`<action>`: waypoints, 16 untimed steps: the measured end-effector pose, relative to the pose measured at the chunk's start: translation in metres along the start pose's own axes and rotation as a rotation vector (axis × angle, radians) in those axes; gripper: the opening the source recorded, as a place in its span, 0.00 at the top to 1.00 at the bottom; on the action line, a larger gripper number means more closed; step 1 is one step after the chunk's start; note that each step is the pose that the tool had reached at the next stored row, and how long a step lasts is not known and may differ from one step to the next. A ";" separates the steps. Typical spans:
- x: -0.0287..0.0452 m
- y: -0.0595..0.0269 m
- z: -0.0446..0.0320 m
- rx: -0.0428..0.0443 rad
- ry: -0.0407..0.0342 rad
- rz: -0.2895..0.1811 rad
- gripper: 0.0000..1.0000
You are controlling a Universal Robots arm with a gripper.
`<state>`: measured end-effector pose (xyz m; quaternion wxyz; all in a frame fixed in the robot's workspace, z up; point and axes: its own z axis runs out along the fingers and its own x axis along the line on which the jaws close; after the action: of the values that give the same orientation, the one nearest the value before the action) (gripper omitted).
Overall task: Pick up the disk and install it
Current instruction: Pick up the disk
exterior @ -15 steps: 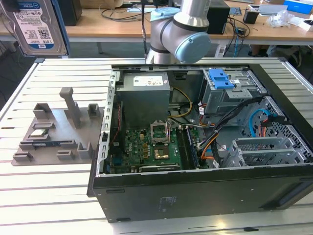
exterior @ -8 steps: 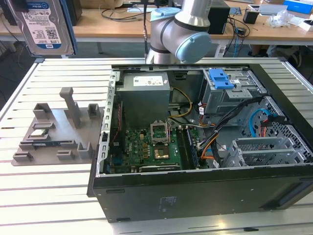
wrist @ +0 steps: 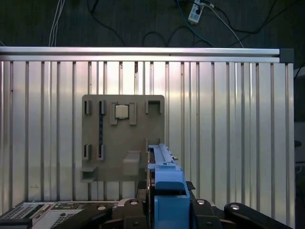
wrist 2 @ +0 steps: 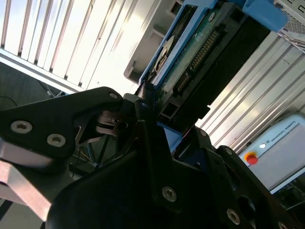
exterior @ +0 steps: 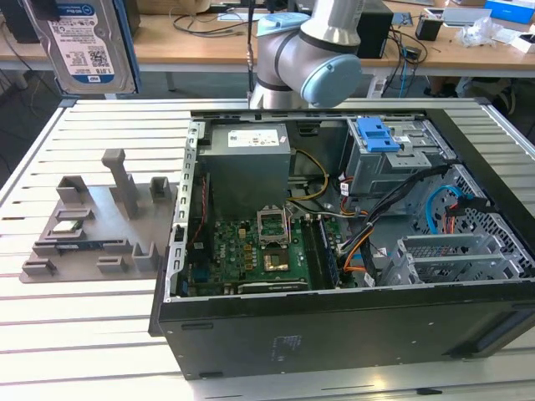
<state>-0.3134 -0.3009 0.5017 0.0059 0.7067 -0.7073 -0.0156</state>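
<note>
Bright, even light, with strong glare on the slatted table [wrist 2: 109, 38] in the second wrist view.

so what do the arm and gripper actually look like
The arm is silver-grey tubing with pale blue caps on its rounded joints. The gripper, seen in the second wrist view, is matte black, built from angular linkage plates fastened with silver screws.

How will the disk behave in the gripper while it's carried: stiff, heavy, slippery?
Probably stiff: the disk is a flat metal slab in a blue carrier bracket. Likely heavy for its size, being metal-cased. The gripper grips one end, so it may pivot or slip if swung; its exposed circuit board looks fragile.
</note>
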 end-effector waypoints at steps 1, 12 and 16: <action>0.0000 -0.0043 -0.0001 0.0000 0.0000 0.000 0.63; -0.0001 -0.0284 -0.0009 0.0000 0.0000 0.000 0.63; -0.0002 -0.0381 -0.0012 0.0000 0.0000 0.000 0.63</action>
<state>-0.2753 -0.3008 0.5017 0.0059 0.7067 -0.7073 -0.0156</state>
